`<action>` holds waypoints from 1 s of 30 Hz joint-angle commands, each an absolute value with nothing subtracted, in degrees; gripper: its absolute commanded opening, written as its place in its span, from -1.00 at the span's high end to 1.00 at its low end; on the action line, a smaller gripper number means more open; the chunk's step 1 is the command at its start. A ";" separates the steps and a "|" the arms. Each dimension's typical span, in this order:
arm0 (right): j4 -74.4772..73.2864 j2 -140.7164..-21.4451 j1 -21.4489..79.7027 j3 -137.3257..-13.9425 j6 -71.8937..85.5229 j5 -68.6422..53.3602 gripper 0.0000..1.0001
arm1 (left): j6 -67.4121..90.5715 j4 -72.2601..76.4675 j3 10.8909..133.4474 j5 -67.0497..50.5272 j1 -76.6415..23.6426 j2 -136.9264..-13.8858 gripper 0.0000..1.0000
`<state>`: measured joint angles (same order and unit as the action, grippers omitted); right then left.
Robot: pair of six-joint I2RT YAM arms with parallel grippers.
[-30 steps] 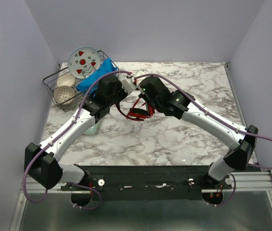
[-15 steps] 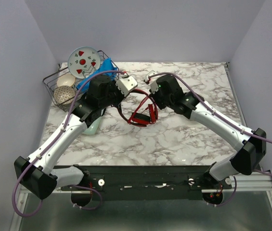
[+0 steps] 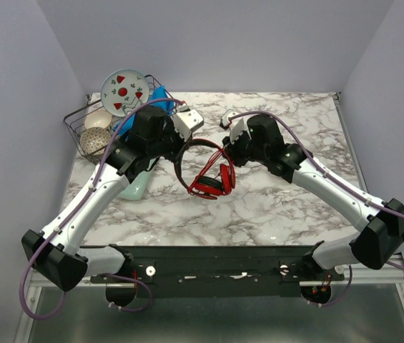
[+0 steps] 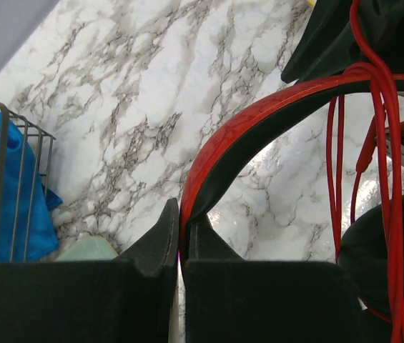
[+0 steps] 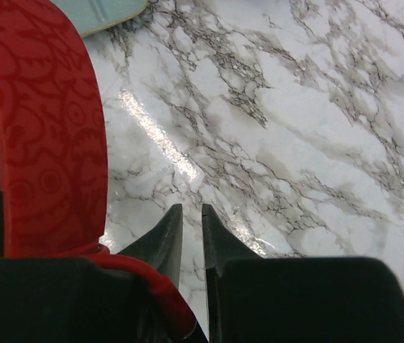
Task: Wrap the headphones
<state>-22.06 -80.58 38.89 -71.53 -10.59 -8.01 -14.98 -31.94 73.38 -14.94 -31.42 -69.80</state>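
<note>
The marble table (image 3: pixel 294 214) carries a wire basket (image 3: pixel 73 121) at its far left, holding a plate (image 3: pixel 123 91) and a blue cloth (image 3: pixel 144 114). The headphones (image 3: pixel 209 186) hang over the table's middle, ear cups lowest, with the headband pinched between the left gripper's (image 4: pixel 180 221) closed jaws. Just to their right, the right gripper (image 5: pixel 191 214) stands slightly parted and empty. The thin red cable (image 4: pixel 391 179) drapes over the headband.

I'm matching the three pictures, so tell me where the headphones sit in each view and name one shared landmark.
Top external: headphones at the picture's centre.
Left wrist: right half, headband arching from bottom centre.
Right wrist: left edge, red patterned band.
Shared landmark: pale green object.
</note>
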 commanded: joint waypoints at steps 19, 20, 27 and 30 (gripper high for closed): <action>-14.94 -78.22 37.79 -55.28 -4.14 -0.97 -0.31 | -15.82 -46.76 81.47 -5.45 -31.73 -76.99 1.00; -15.20 -78.14 37.79 -54.67 -3.87 -0.36 -0.31 | -16.08 -47.02 81.47 -5.01 -31.73 -77.25 1.00; -18.19 -77.17 37.71 -54.14 -0.44 7.11 -0.38 | -17.49 -46.23 79.98 -4.92 -30.41 -79.62 1.00; -19.95 -75.50 37.79 -54.23 1.30 10.10 -0.38 | -17.32 -44.04 78.40 -6.85 -26.74 -81.21 1.00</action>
<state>-17.06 -78.81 38.13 -54.74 -2.42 3.22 -16.38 -46.15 79.37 -5.13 -30.72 -79.61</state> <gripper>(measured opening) 0.690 0.033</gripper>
